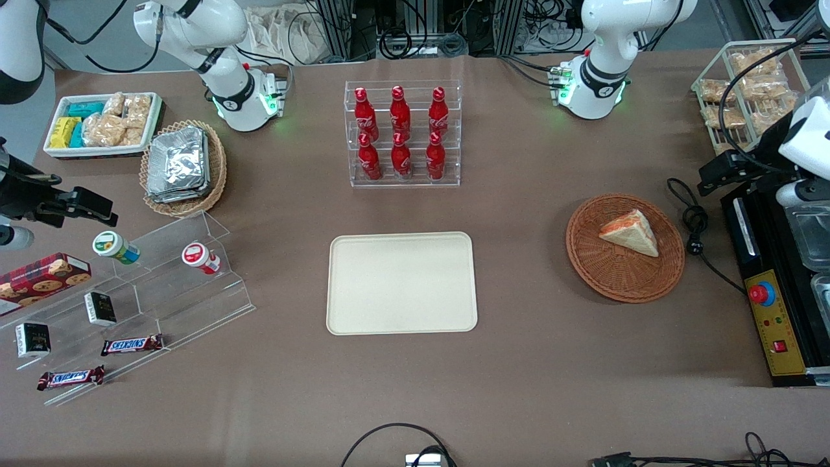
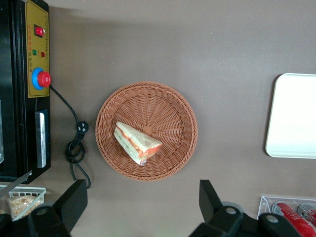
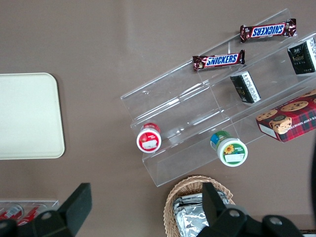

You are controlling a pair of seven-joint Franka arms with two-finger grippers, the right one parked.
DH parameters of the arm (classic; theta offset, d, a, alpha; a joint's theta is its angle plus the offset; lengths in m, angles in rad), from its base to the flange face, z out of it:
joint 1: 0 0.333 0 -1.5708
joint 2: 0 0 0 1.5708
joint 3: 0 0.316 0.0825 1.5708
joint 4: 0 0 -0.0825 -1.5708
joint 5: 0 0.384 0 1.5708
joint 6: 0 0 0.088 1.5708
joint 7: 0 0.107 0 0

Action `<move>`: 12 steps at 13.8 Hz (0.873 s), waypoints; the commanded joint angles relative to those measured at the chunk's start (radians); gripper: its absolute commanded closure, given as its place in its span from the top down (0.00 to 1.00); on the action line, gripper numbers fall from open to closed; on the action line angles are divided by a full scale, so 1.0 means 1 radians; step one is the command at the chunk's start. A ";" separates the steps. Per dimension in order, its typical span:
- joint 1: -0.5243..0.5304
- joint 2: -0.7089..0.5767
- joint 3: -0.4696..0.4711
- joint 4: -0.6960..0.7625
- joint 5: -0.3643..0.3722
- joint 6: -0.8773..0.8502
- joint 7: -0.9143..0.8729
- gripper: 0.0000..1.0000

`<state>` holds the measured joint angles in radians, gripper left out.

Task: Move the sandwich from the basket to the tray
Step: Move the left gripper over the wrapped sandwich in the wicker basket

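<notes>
Task not started as far as I can judge: nothing moved yet, whole pick, carry and place is left

Landmark = tray, plain cream, nothing on it, mid desk

Going left to right across the front view:
- toward the parked arm's end from the tray: clear stepped display with two small jars, snack bars and a cookie box; farther from the camera than that, an oval wicker basket of foil containers and a white tray of snack packs
- farther from the camera than the tray: clear rack of red bottles
- toward the working arm's end from the tray, well apart from it: basket, round, orange-brown, with the sandwich lying in it, roughly in the middle
- past the basket, same direction: loose black cable, black machine with a red button, wire rack of wrapped snacks

tool: released, fingers spread wide, grasping nothing; hangs high above the basket, clear of the sandwich, with the basket squarely under the wrist camera

Surface: brown desk covering, flat, matte. Room: cables and aluminium framing along the desk edge farthest from the camera
</notes>
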<state>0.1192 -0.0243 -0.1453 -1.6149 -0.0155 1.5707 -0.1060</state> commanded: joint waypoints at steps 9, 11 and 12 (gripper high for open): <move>0.008 -0.071 0.004 -0.439 0.029 0.374 -0.558 1.00; 0.010 -0.072 0.007 -0.493 0.042 0.422 -0.615 1.00; 0.010 -0.071 0.021 -0.509 0.042 0.440 -0.651 1.00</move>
<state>0.1230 -0.0486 -0.1358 -2.0581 0.0082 1.9672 -0.6879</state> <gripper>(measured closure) 0.000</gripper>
